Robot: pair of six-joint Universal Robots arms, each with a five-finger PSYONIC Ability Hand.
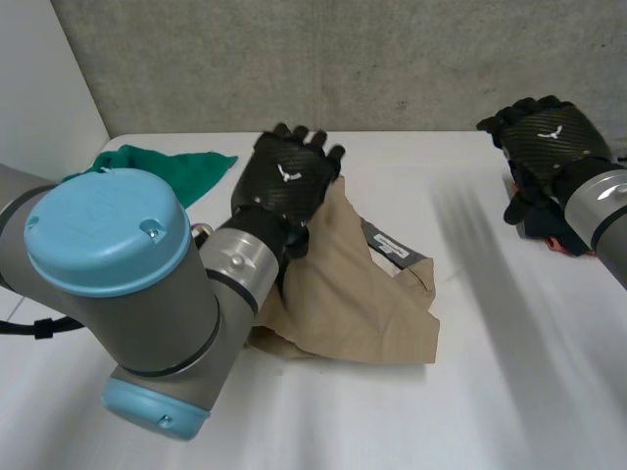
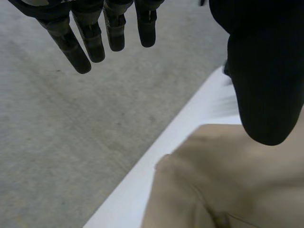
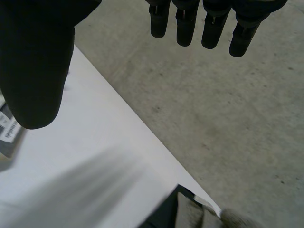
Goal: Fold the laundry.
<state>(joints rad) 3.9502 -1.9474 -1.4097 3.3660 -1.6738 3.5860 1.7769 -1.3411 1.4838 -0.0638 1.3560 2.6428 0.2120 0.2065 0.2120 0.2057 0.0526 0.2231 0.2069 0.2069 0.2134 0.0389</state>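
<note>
A crumpled tan garment point(image 1: 362, 294) lay on the table point(image 1: 490, 392), its grey lining point(image 1: 409, 260) and white label point(image 1: 388, 247) showing, print unreadable. The left hand point(image 1: 284, 181) and right hand point(image 1: 549, 145) were spread wide, empty.

Matt tan cloth point(image 1: 364, 294) on smooth white table point(image 1: 509, 392).

The left arm point(image 1: 118, 284) hides one side of the tan cloth point(image 1: 362, 294) and part of the green cloth point(image 1: 186, 166). A dark bundle point(image 1: 554, 235) lies mostly hidden behind the right robot hand point(image 1: 549, 137).
</note>
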